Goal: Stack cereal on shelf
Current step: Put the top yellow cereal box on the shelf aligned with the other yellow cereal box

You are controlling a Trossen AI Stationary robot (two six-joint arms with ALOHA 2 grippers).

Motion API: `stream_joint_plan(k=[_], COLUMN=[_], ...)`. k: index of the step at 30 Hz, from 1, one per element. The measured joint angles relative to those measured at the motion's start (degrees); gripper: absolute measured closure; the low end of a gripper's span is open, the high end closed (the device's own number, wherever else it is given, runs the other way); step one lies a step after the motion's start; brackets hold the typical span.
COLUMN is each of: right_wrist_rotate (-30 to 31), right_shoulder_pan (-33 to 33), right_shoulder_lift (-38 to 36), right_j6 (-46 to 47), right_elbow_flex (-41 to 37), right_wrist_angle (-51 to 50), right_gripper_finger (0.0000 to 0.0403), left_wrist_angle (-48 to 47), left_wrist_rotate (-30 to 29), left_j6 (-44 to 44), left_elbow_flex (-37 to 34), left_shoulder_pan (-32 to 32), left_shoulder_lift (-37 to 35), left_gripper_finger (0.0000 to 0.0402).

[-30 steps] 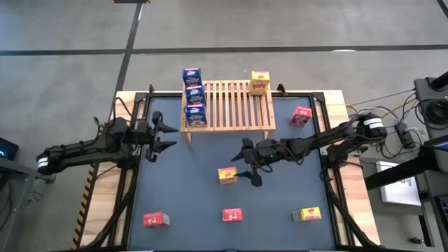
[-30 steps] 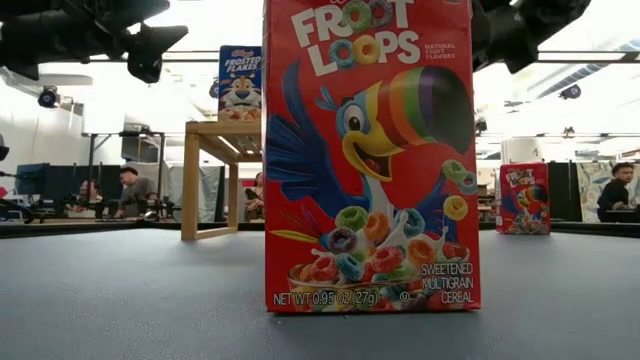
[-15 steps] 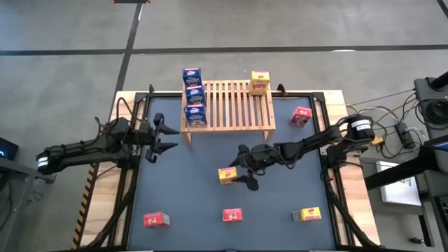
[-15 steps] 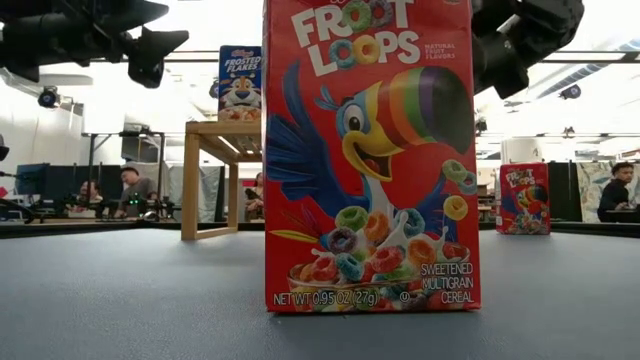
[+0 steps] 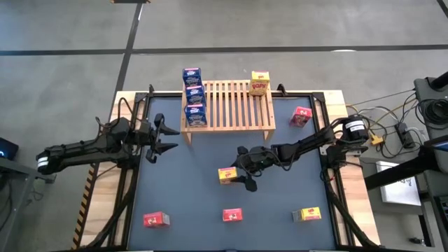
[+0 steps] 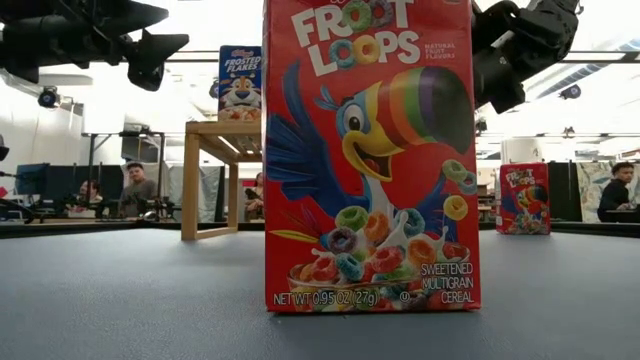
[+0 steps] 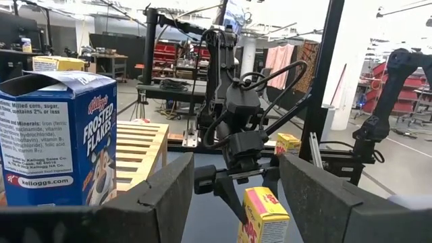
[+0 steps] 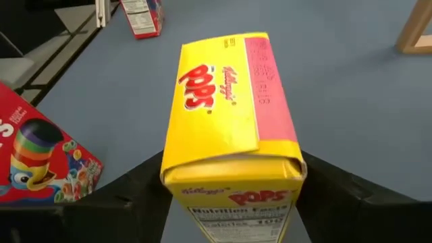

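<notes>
The wooden slatted shelf (image 5: 228, 105) stands at the table's far side. Three blue boxes (image 5: 194, 94) stand in a row along its left end, and one yellow box (image 5: 260, 82) at its far right corner. A yellow Pops box (image 5: 227, 176) stands upright mid-table. My right gripper (image 5: 245, 169) is open, with one finger on each side of this box's right end (image 8: 233, 169), and I see no touch. My left gripper (image 5: 162, 136) waits open, left of the shelf. Two red boxes (image 5: 156, 220) (image 5: 232, 215) and a yellow box (image 5: 306, 213) stand near the front edge.
A red box (image 5: 301, 115) stands right of the shelf. In the low view a red Froot Loops box (image 6: 370, 155) fills the middle and hides the yellow box. Black frame rails (image 5: 133, 175) run along the table's sides. Open mat lies between the shelf and the front row.
My right gripper has moved toward the table's left and slightly toward its near edge, closing in on the yellow box mid-table until its open fingers straddle the box's right end. The box has stayed in place.
</notes>
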Motion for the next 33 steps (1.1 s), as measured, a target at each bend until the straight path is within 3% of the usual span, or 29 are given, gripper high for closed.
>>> stream_joint_plan(k=[11,22,33], right_wrist_rotate=[0.0,0.0,0.2], right_shoulder_pan=[0.0,-0.1,-2.5], right_shoulder_lift=[-0.3,-3.7,-15.5], right_j6=[-0.4,-1.5,-5.2], right_elbow_flex=[0.0,0.0,0.0], right_wrist_angle=[-0.2,-0.7,-5.2], right_gripper_finger=[0.0220,0.0220,0.0221], left_wrist_angle=[-0.4,0.5,2.9], left_wrist_rotate=[0.0,0.0,0.1], left_j6=[0.0,-1.3,-2.6], left_elbow_flex=[-0.1,-0.1,-0.1], left_shoulder_pan=[0.0,0.0,0.0], left_shoulder_lift=[1.1,2.4,1.8], left_gripper_finger=[0.0199,0.0199,0.0199])
